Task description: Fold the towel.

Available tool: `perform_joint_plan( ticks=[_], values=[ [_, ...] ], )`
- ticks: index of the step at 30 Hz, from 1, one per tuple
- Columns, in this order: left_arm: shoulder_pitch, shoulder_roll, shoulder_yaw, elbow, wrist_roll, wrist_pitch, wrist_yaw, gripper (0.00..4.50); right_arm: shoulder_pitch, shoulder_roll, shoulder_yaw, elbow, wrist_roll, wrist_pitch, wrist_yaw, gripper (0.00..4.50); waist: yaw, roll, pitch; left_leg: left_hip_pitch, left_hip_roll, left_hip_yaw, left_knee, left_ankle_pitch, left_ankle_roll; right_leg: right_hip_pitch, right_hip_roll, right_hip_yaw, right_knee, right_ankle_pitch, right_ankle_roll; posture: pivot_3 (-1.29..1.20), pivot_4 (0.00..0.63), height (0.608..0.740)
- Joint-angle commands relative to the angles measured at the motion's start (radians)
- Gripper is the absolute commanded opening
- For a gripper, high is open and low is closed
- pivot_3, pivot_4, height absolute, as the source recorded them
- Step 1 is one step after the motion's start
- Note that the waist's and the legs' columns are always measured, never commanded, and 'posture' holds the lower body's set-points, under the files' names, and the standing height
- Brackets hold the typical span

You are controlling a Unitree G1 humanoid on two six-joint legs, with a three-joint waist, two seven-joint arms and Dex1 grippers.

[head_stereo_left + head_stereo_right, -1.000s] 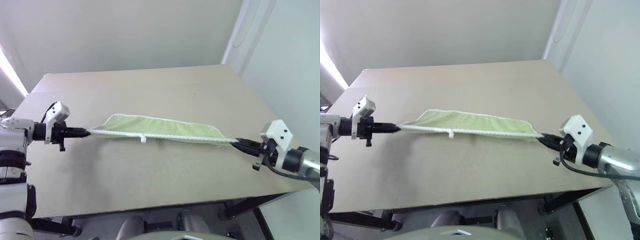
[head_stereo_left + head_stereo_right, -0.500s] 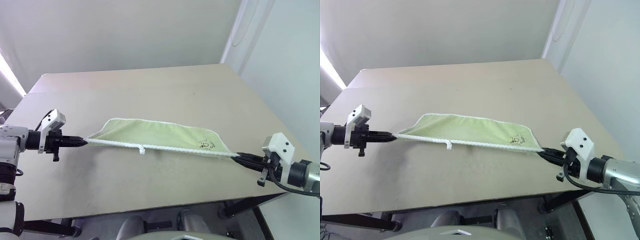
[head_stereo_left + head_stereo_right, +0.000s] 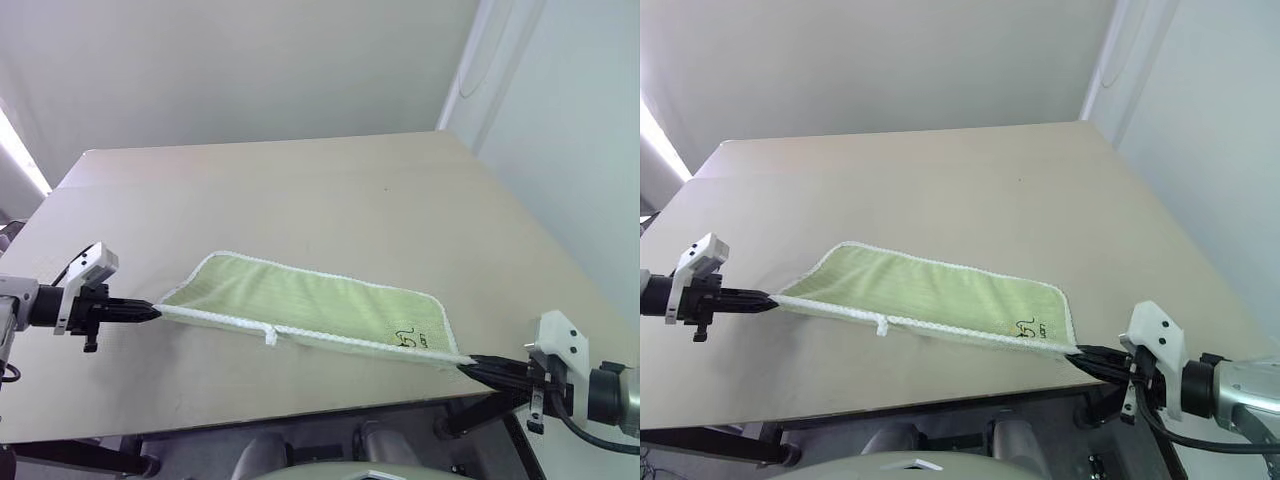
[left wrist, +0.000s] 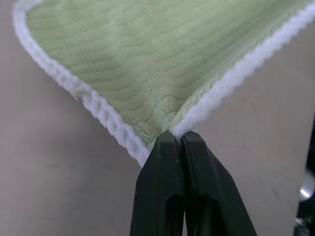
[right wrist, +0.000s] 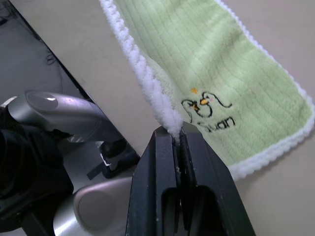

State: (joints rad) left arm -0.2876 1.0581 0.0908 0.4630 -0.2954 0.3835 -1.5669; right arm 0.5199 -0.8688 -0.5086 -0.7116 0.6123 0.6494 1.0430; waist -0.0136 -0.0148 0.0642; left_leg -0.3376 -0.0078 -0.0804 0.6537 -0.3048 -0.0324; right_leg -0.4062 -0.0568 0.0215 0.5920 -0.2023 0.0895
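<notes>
Towel (image 3: pixel 310 305) (stretched) between both pincers.

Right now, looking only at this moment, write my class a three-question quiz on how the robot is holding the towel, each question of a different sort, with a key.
1. True or false: the left gripper is open and clear of the towel.
2. Which part of the towel does the right gripper hold? A) the middle of the far edge B) the near corner beside the black embroidered mark C) the small white loop tag
3. Fill in: the towel's far edge rests on the ____.

Key
1. False: its fingers are shut on a towel corner.
2. B
3. table
</notes>
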Motion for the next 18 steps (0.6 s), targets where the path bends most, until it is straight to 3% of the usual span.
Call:
perform_joint_plan(
  ticks=[1, 9, 18],
  values=[
    [-0.050, -0.015, -0.001, 0.023, -0.002, -0.016, 0.008, 0.00, -0.042, -0.001, 0.017, 0.020, 0.001, -0.005, -0.028, 0.02, 0.001, 0.000, 0.000, 0.000, 0.001, 0.000, 0.000, 0.000, 0.000, 0.000, 0.000, -0.001, 0.000, 0.000, 0.000, 0.00, 0.000, 0.740],
    [-0.254, -0.143, -0.094, 0.150, 0.054, 0.003, 0.052, 0.00, -0.167, 0.030, 0.074, 0.099, 0.020, 0.066, -0.136, 0.02, 0.008, -0.001, -0.001, -0.001, -0.005, 0.000, -0.002, 0.001, 0.001, -0.002, 0.000, 0.000, 0.005, 0.001, -0.001, 0.00, 0.000, 0.740],
    [-0.525, -0.261, -0.160, 0.474, 0.162, -0.117, 0.086, 0.00, -0.271, 0.066, 0.130, 0.190, -0.017, 0.076, -0.243, 0.02, -0.002, -0.001, -0.001, 0.000, -0.006, 0.000, -0.002, 0.001, 0.002, -0.001, 0.002, 0.003, 0.005, 0.001, -0.002, 0.00, 0.000, 0.740]
  ],
)
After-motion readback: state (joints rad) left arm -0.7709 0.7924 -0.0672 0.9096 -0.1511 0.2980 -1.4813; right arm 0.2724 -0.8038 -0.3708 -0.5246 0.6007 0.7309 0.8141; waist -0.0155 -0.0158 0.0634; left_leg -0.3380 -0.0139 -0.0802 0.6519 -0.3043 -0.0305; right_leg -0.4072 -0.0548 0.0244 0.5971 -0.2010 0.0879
